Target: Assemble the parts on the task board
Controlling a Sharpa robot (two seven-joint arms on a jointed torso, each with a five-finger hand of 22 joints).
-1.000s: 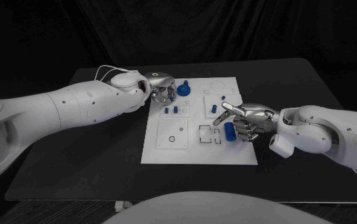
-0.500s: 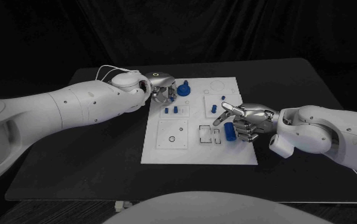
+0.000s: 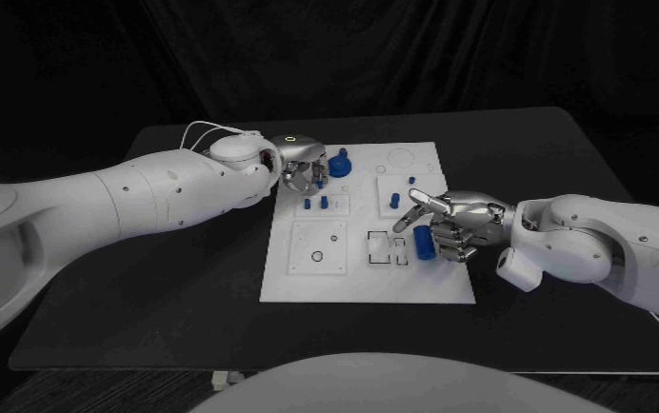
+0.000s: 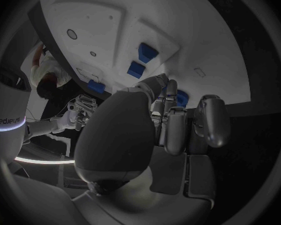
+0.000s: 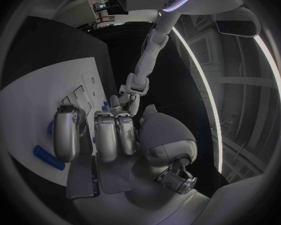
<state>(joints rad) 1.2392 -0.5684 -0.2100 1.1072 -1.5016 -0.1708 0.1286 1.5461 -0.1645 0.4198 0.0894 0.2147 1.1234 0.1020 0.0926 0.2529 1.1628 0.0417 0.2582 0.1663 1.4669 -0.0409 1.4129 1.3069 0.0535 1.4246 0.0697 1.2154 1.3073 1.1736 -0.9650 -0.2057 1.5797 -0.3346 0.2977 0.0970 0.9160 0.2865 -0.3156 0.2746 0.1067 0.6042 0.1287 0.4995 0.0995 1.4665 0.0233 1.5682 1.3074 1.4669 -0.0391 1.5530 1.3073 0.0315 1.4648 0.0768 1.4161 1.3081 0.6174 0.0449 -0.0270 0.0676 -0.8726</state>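
Left hand (image 3: pixel 302 171) curls around a small blue peg beside the knobbed part (image 3: pixel 339 163) at 11 o'clock on the task board (image 3: pixel 350 265), right hand (image 3: pixel 450 223) loosely curled, empty, beside a blue cylinder (image 3: pixel 425 242) at 3; a sloppy grip could tip it.

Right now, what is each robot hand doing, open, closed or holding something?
Left robot hand: fingers curled at a small blue peg; grip cannot be told.
Right robot hand: fingers curled, holding nothing.

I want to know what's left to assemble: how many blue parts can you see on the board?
7: a tall one and a small peg by the left hand, two small blocks, two mid-board, a cylinder at the right hand. Fingers may hide more.
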